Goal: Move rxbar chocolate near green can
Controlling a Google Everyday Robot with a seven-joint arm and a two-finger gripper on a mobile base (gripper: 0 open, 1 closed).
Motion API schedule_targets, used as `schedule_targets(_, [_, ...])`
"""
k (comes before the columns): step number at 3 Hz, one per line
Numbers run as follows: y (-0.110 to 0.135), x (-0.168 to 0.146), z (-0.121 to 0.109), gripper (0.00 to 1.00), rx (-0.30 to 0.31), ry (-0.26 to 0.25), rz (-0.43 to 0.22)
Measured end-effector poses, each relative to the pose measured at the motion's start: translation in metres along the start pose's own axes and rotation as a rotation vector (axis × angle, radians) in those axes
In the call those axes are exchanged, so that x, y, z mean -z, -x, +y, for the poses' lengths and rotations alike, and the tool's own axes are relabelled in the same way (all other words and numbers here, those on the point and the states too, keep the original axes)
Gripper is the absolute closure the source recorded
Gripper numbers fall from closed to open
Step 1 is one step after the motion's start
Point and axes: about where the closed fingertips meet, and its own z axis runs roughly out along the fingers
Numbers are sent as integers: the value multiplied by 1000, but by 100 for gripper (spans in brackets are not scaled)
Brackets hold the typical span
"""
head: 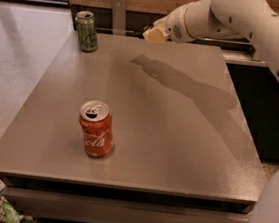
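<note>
The tool hangs above the table at its 12 o'clock edge, on the end of the white arm that reaches in from 2 o'clock. The green can stands upright at the 11 o'clock corner, at 9 o'clock from the tool and apart from it. An orange-red soda can stands upright toward 7 o'clock, well apart from both.

The rxbar chocolate lies nowhere on the table. It is probably carried in the tool, lost against the dark background, and the tool is shut.

A wrapped bar should be light, flat, fairly stiff and slick in its wrapper. It is best pinched across its narrow width near the middle, then set down flat beside the can without nudging it.
</note>
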Motion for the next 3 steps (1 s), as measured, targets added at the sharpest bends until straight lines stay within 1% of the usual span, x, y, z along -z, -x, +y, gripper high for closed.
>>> schedule_targets(1, [-3, -35, -9, 100, -24, 48, -9])
schedule_targets(2, [-8, -73, 2, 100, -58, 115, -45])
schedule_targets(3, [-11, -105, 23, 100, -92, 181, -92])
